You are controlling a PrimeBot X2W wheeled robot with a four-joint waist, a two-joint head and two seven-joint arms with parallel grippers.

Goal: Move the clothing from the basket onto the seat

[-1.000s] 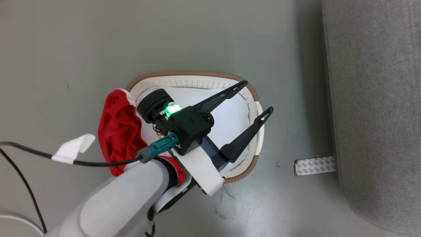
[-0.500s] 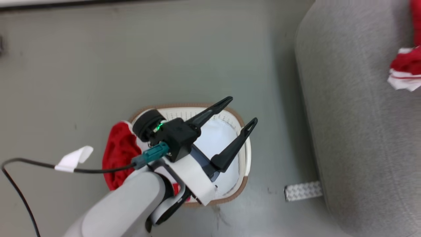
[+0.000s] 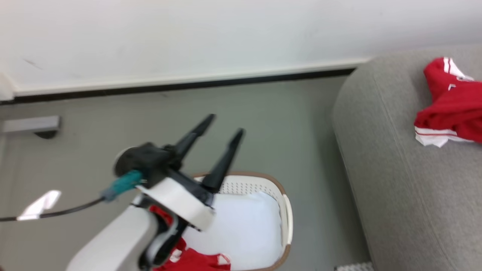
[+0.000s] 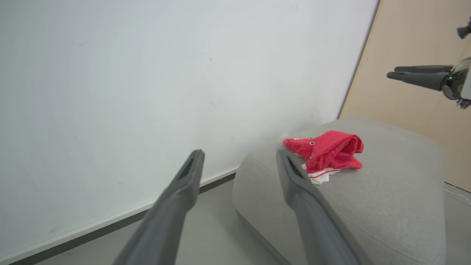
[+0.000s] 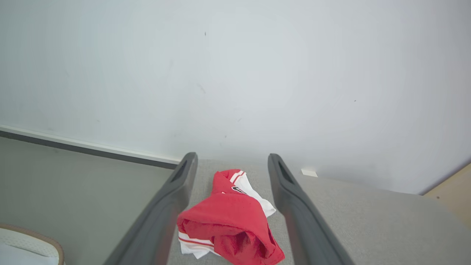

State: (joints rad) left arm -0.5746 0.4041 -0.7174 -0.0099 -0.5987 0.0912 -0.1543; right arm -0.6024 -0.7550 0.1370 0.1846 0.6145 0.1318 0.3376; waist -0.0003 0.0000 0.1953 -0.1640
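At the near left of the basket point(image 3: 287, 210), the clothing point(image 3: 196, 261) left to move lies below and nearer than the wide-open, empty left end effector point(image 3: 225, 124), the closer arm, while far right another garment point(image 3: 448, 105) rests on the seat point(image 3: 395, 188) below the equally open, empty right end effector point(image 5: 232, 156).

Red clothing point(image 3: 452, 109) with white stripes, grey seat point(image 3: 395, 188), cream brown-rimmed basket point(image 3: 248, 186).

Red clothing point(image 4: 327, 151) lies bunched on the grey seat point(image 4: 386, 198).
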